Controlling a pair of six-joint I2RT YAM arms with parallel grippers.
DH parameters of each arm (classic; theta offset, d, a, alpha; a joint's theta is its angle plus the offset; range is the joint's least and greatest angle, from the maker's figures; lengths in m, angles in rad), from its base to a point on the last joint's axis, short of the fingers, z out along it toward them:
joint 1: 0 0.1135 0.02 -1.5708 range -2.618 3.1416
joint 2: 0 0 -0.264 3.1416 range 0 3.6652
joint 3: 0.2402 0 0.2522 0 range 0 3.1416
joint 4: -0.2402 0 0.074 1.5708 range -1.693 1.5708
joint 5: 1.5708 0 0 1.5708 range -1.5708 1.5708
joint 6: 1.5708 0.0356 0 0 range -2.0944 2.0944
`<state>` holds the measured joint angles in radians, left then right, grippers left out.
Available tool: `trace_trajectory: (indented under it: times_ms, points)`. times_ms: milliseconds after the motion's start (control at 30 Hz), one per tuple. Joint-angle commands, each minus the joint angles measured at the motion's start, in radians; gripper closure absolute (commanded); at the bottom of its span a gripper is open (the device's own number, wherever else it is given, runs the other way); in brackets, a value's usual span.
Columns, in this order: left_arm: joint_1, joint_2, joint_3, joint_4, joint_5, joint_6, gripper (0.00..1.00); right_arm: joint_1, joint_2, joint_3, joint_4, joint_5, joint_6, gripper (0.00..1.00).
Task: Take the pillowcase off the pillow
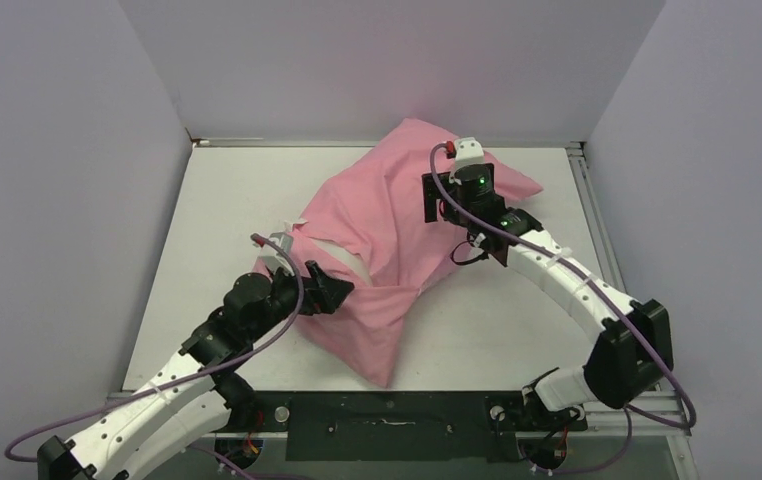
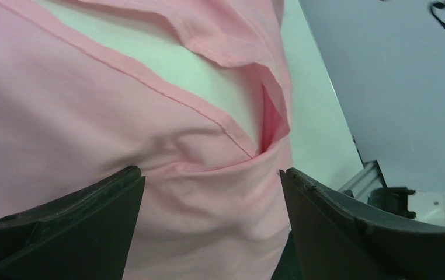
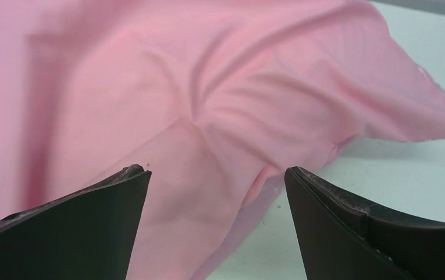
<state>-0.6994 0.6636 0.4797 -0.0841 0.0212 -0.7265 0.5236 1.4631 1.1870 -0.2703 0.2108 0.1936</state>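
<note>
Gaping wide at the left gripper [image 1: 329, 290], nothing pinched, poised right at the open hem of the pillowcase [image 1: 397, 240], a strip of white pillow [image 1: 342, 258] peeking through the slit. Equally wide at the right gripper [image 1: 457, 200], empty, hanging over the far, bunched end of the pink fabric. Cover not yet off, sprawled diagonally across the white table [image 1: 207, 200].

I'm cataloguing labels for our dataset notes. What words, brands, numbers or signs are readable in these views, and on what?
None: no view shows readable text. The pillowcase is plain pink, the pillow showing through its opening is bare white, and the table carries no marking.
</note>
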Motion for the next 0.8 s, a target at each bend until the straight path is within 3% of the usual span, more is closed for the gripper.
trace_trajectory:
  times_ms: [0,167,433,767]
  points:
    - [0.003,-0.081,0.072,-0.158,-0.245,0.026,0.10,0.048,-0.161,-0.025,0.063,-0.128,-0.044,0.10]
    - [0.006,-0.118,0.078,-0.199,-0.442,-0.025,0.06,0.176,-0.160,-0.034,0.120,-0.183,-0.092,0.10]
    - [0.020,-0.083,0.047,-0.118,-0.550,-0.034,0.03,0.265,0.015,-0.022,0.205,-0.264,-0.078,0.10]
    - [0.134,0.211,0.076,0.063,-0.289,-0.006,0.03,0.265,0.004,-0.158,0.144,-0.077,0.048,0.10]
